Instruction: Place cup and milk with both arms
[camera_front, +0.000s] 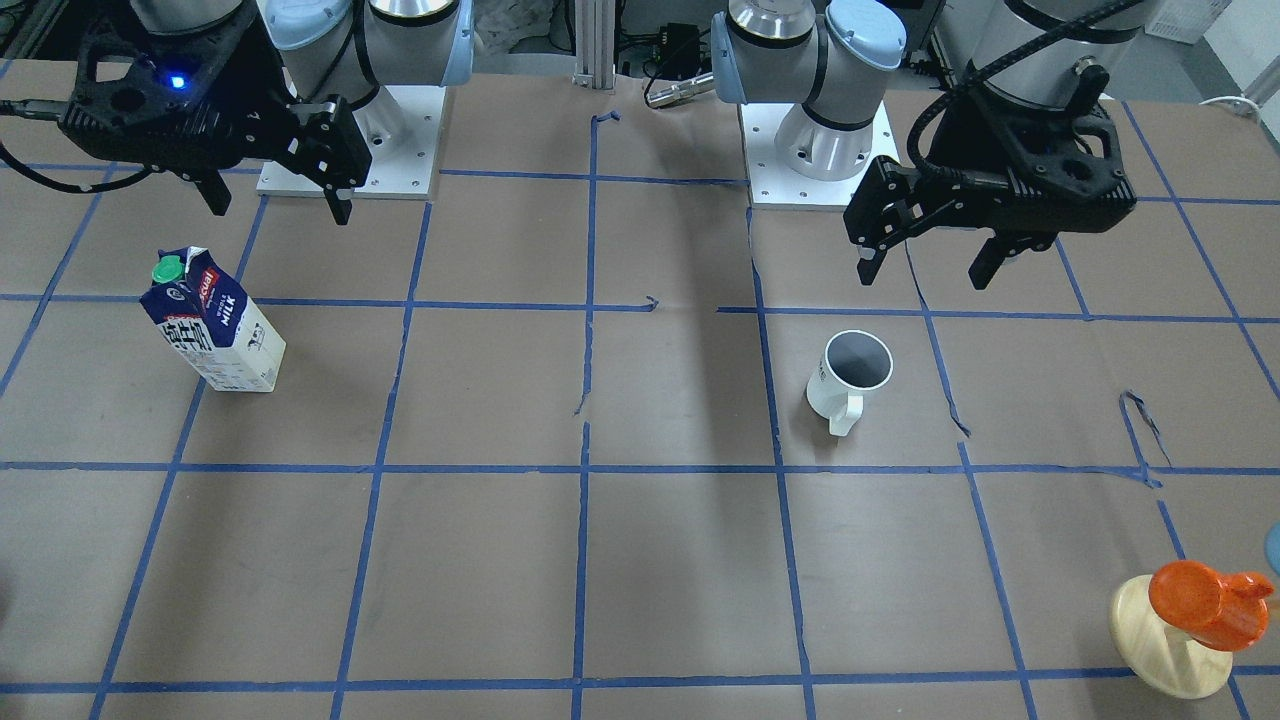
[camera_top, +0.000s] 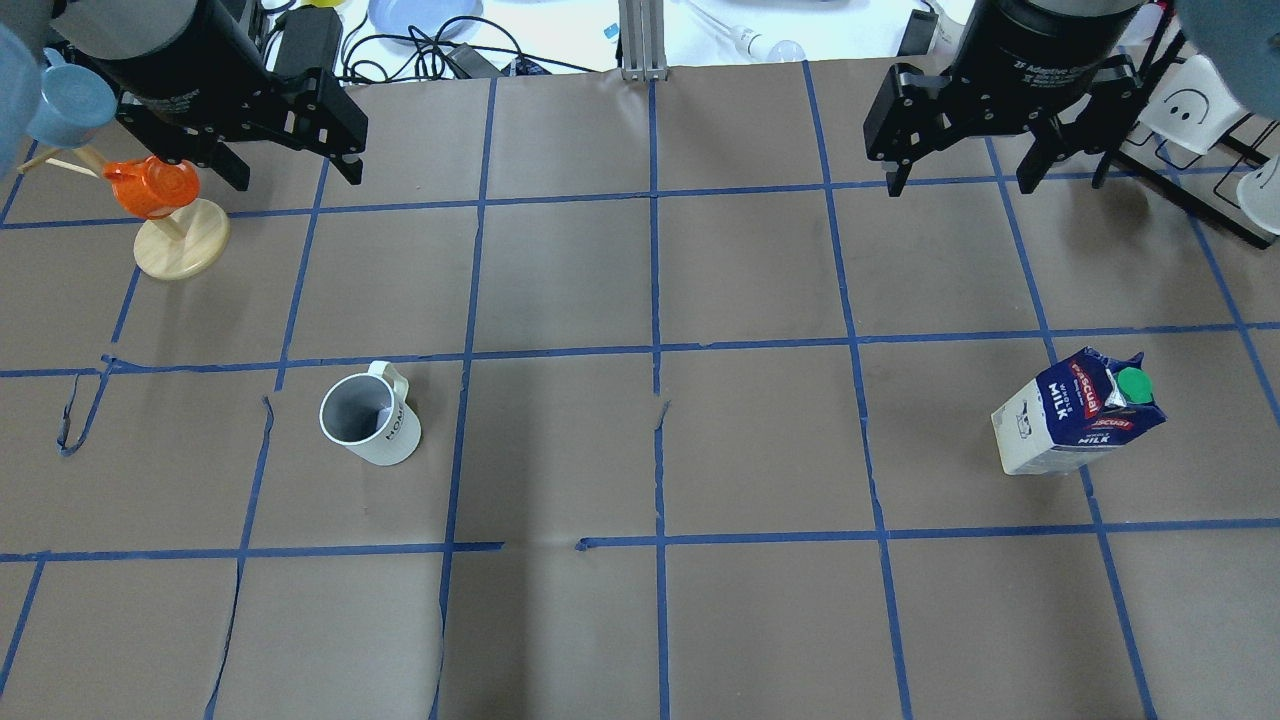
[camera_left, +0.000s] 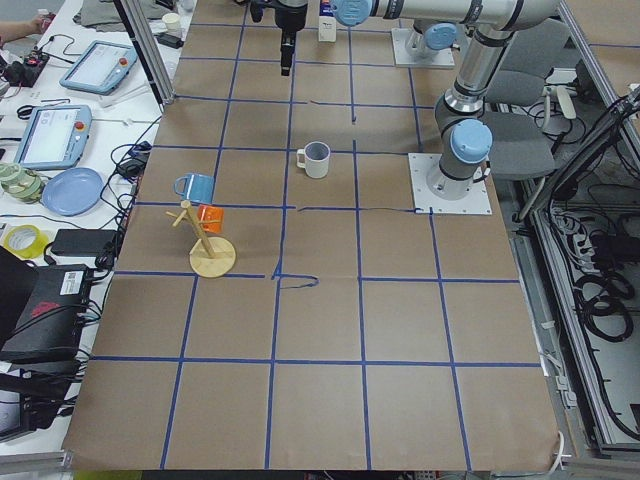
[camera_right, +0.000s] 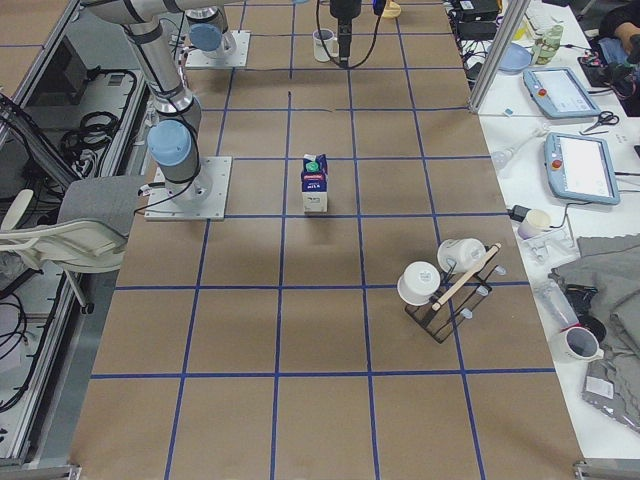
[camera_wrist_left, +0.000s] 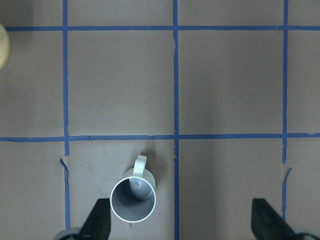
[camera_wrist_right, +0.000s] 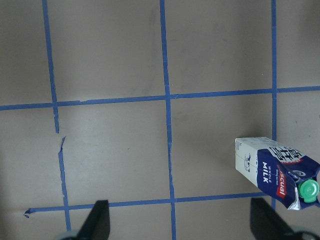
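Observation:
The white cup (camera_front: 850, 378) stands upright on the brown paper, its handle toward the operators' side; it also shows in the overhead view (camera_top: 368, 420) and the left wrist view (camera_wrist_left: 133, 200). My left gripper (camera_front: 925, 265) hangs open and empty high above the table, behind the cup; one fingertip (camera_wrist_left: 100, 222) shows beside the cup's rim. The blue and white milk (camera_front: 212, 325) stands upright with a green cap, also in the overhead view (camera_top: 1075, 415) and the right wrist view (camera_wrist_right: 275, 170). My right gripper (camera_front: 280, 205), blue light on, is open and empty above and behind the milk.
A round wooden stand (camera_front: 1165, 640) with an orange cup (camera_front: 1205, 600) sits near the table's long edge on my left, with a light-blue cup (camera_top: 70, 95) on it too. The arm bases (camera_front: 350, 150) stand at the robot's edge. A rack with white cups (camera_right: 450, 275) stands beyond the milk.

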